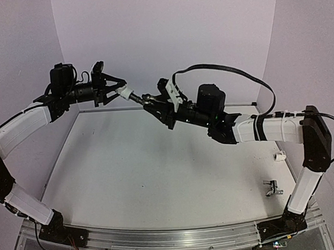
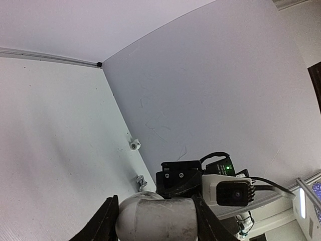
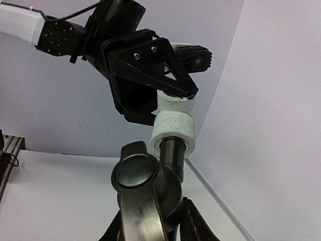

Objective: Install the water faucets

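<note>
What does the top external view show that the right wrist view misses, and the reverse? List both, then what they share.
Top external only: the silver faucet and a loose white fitting lying on the table. Right wrist only: close up, the stem of the dark faucet at the mouth of the held white fitting. Both: left pincer shut on that fitting, right pincer shut on the dark faucet.

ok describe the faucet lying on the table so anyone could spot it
On the white table, look to the near right corner, beside the right arm's base. The small shiny silver metal faucet lies there. Its white plastic cylinder neighbour sits farther back, and the dark grey metal faucet is up in the right gripper.
</note>
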